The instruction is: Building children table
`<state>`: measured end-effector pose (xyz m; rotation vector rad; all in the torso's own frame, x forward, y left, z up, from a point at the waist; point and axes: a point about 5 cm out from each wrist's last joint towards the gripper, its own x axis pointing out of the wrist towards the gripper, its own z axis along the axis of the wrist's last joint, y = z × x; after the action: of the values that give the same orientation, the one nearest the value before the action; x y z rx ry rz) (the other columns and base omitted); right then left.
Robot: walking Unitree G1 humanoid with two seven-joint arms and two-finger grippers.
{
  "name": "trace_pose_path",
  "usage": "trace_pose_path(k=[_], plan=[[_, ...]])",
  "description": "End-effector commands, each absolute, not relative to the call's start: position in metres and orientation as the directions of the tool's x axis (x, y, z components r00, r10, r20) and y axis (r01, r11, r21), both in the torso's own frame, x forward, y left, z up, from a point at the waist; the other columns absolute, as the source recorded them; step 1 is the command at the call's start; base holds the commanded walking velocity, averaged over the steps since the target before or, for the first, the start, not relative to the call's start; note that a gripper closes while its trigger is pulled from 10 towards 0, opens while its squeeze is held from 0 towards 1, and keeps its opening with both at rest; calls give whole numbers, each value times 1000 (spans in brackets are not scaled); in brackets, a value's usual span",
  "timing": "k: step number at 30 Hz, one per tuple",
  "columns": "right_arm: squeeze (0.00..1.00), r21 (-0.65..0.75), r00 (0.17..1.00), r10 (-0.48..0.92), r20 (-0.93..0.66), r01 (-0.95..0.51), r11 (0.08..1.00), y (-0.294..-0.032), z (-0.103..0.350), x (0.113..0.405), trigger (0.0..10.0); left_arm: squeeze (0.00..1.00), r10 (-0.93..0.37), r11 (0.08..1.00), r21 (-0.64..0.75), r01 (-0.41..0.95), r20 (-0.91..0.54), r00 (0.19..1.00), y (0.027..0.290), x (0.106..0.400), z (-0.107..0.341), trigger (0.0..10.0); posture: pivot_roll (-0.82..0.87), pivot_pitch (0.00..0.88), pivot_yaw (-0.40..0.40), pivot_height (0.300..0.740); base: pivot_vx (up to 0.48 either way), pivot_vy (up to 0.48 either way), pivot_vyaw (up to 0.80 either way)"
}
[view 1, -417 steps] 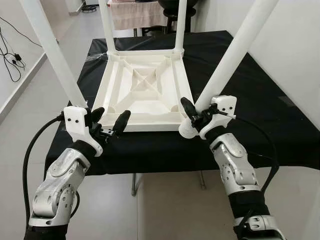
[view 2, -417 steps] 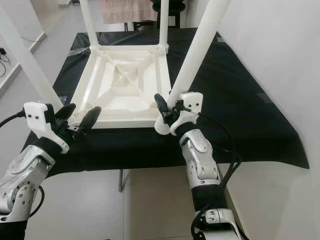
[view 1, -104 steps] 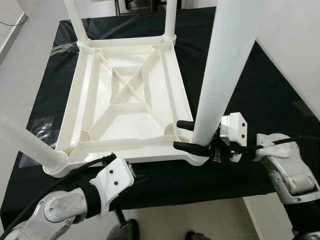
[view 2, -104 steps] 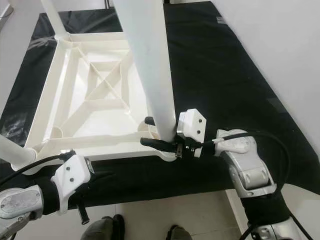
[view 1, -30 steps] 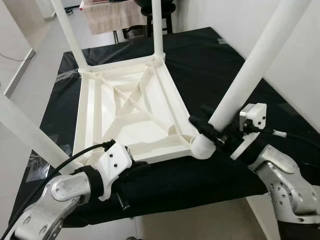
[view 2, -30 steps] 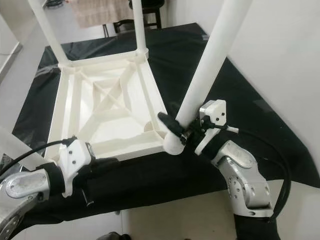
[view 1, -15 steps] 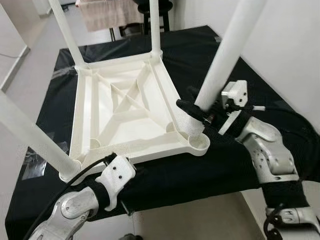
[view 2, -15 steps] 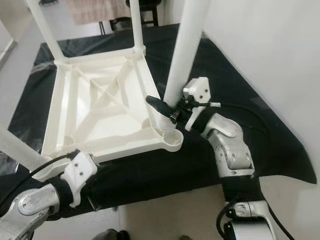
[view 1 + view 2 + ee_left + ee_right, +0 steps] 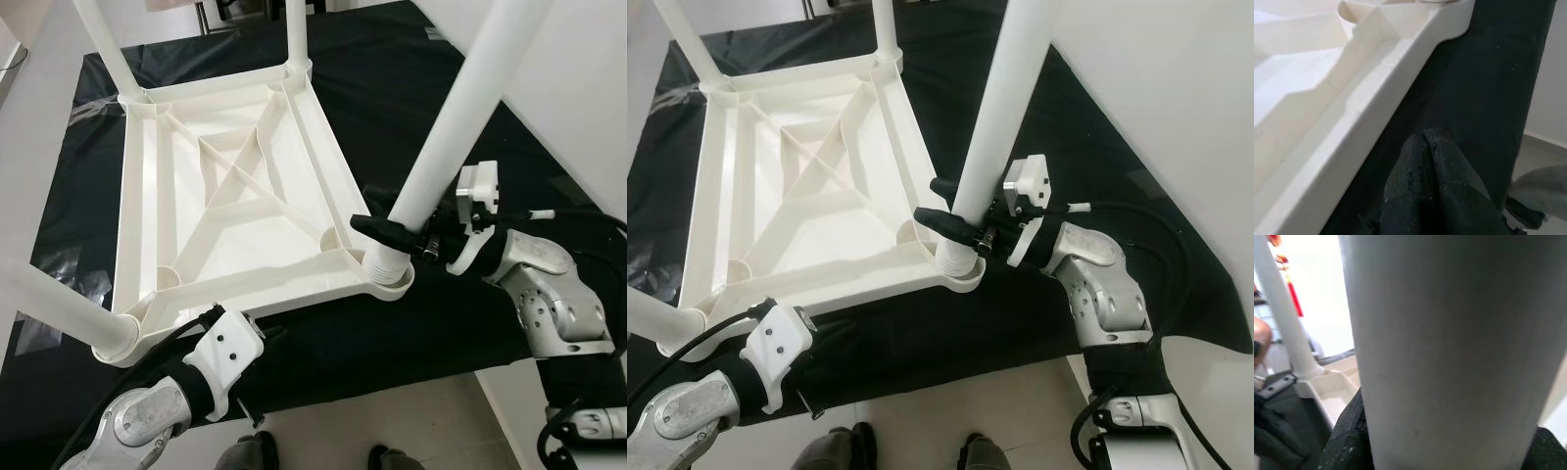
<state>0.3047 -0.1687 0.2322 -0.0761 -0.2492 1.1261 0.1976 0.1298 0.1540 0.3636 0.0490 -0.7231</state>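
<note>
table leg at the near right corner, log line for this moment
right gripper: shut on table leg | leg: in corner socket of upturned tabletop | left gripper: shut, at near edge

left gripper (image 9: 1426, 147) fingers pressed together | over black cloth (image 9: 1474, 88) | white tabletop rim (image 9: 1352, 122) just beside | grey floor (image 9: 1542, 152) at edge

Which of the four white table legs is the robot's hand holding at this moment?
The near right leg. The right hand is clamped around it just above its corner socket; the other three legs stand with no hand on them.
</note>
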Motion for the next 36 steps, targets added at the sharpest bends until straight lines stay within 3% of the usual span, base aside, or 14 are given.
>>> trace_pose_path(k=[1, 9, 14, 18, 21, 26, 27, 28, 31, 36], plan=[[0, -132, 408, 904, 127, -897, 423, -168, 218, 301, 10000, 0, -645, 663, 319, 677, -214, 733, 129, 190, 150, 10000, 55, 355, 31, 740, 0, 0, 0], [0, -125, 371, 923, 103, -916, 382, -169, 210, 293, 10000, 0, -679, 608, 332, 721, -253, 689, 126, 177, 149, 10000, 78, 381, 38, 740, 0, 0, 0], [0, -200, 427, 902, 70, -880, 432, -180, 210, 300, 10000, 0, -695, 582, 320, 747, -280, 662, 127, 168, 148, 10000, 95, 395, 42, 740, 0, 0, 0], [0, -238, 427, 903, 39, -874, 423, -183, 211, 298, 10000, 0, -695, 584, 315, 748, -283, 661, 127, 166, 148, 10000, 95, 398, 44, 740, 0, 0, 0], [0, -331, 371, 926, -67, -884, 330, -191, 219, 283, 10000, 0, -700, 582, 302, 755, -287, 654, 128, 165, 147, 10000, 87, 403, 50, 740, 0, 0, 0], [0, -356, 312, 939, -143, -902, 245, -190, 220, 273, 10000, 0, -708, 573, 296, 764, -290, 643, 127, 165, 147, 10000, 77, 405, 52, 740, 0, 0, 0], [0, -367, 291, 941, -172, -906, 213, -189, 219, 270, 10000, 0, -712, 568, 296, 768, -291, 639, 127, 165, 147, 10000, 77, 405, 52, 740, 0, 0, 0], [0, -379, 215, 950, -226, -918, 118, -181, 219, 260, 10000, 0, -715, 563, 296, 771, -293, 635, 127, 165, 147, 10000, 72, 403, 51, 740, 0, 0, 0], [0, -380, 156, 955, -251, -923, 51, -172, 220, 254, 10000, 0, -715, 564, 295, 771, -293, 635, 126, 166, 147, 10000, 70, 402, 46, 740, 0, 0, 0], [0, -365, 178, 971, -157, -925, 111, -162, 231, 263, 10000, 0, -712, 570, 296, 767, -287, 640, 124, 167, 146, 10000, 70, 397, 32, 740, 0, 0, 0]])
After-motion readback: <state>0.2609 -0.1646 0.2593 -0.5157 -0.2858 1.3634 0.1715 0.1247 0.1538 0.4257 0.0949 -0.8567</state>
